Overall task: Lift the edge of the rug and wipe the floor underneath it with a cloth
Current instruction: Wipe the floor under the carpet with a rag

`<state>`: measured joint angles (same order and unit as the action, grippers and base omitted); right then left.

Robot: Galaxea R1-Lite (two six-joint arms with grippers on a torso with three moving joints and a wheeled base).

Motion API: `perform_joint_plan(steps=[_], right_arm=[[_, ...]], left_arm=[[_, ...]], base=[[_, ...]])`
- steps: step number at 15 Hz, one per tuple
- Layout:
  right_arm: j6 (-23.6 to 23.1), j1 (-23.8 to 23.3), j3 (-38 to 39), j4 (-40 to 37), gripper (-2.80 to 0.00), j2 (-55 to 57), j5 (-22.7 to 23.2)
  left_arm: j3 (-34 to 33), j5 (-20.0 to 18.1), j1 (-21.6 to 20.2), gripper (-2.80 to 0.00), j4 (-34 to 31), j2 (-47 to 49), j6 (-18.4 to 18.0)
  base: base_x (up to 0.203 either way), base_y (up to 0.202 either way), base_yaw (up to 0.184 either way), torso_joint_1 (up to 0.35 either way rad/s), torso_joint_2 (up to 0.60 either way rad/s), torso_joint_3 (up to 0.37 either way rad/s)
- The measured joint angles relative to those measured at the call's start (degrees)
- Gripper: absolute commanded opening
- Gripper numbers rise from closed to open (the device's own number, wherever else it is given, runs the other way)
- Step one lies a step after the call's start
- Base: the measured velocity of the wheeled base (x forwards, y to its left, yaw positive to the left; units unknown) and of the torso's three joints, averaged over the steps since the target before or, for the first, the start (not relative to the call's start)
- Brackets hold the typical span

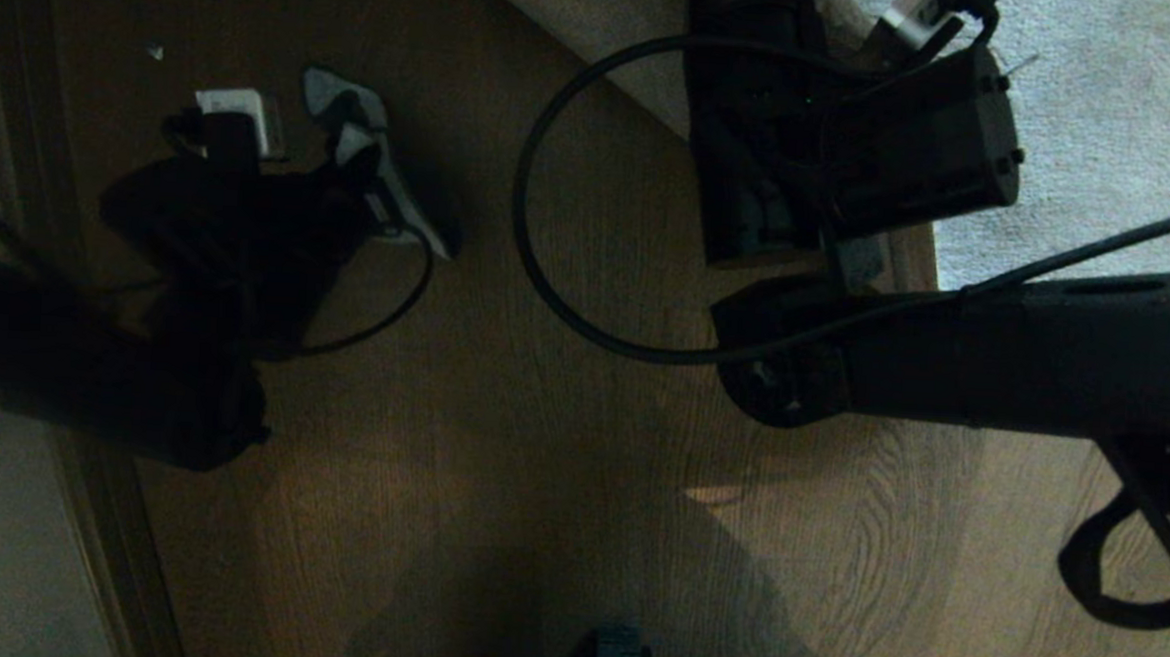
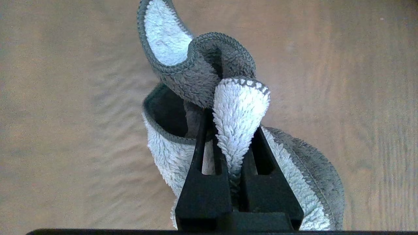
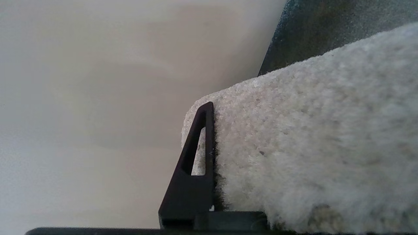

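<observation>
Brown wood-plank floor (image 1: 499,444), left gripper (image 2: 233,143) pinching grey-edged microfibre cloth (image 2: 240,111), right gripper (image 3: 212,130) clamping lifted rug edge (image 3: 294,137), pale wall (image 3: 98,81) behind.

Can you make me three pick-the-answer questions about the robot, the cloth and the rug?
1. Where is the cloth?
A. in the left end effector
B. on the rug
C. in the right end effector

2. What colour is the cloth?
A. red
B. pale blue with grey trim
C. yellow

3. What is the right end effector doing?
A. hanging open
B. holding a bottle
C. clamped on the rug edge

Answers: 1 A, its fingers pinch a fold over the floor. 2 B, fluffy pale pile, grey stitching. 3 C, a finger presses against the rug's pile.
</observation>
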<state>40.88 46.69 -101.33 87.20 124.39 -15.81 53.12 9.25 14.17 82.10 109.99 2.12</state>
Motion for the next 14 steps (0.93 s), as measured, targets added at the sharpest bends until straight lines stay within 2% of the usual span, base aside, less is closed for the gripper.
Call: perform_joint_plan(steps=[4,8,11,14], right_arm=[[-0.1,0.1,0.0,0.0,-2.8,0.0,0.0],[-0.1,0.2,0.1,0.0,-2.8,-0.1,0.0],[-0.2,0.5,0.1,0.0,-2.8,-0.1,0.0],[-0.2,0.5,0.1,0.0,-2.8,-0.1,0.0]], left_arm=[[-10.1,-1.3,-1.9,-2.8,2.4,-4.3,-0.1],[-21.8,-2.9,-2.1,-2.8,5.1,-8.9,-0.1],[-27.6,-3.8,0.0,-2.8,5.1,-10.8,0.0],[-29.1,-3.7,4.2,-2.8,5.1,-11.2,0.2]], base=[[0.0,0.0,0.0,0.0,0.0,0.0],[0.0,0.0,0.0,0.0,0.0,0.0],[0.0,0.0,0.0,0.0,0.0,0.0],[0.0,0.0,0.0,0.0,0.0,0.0]])
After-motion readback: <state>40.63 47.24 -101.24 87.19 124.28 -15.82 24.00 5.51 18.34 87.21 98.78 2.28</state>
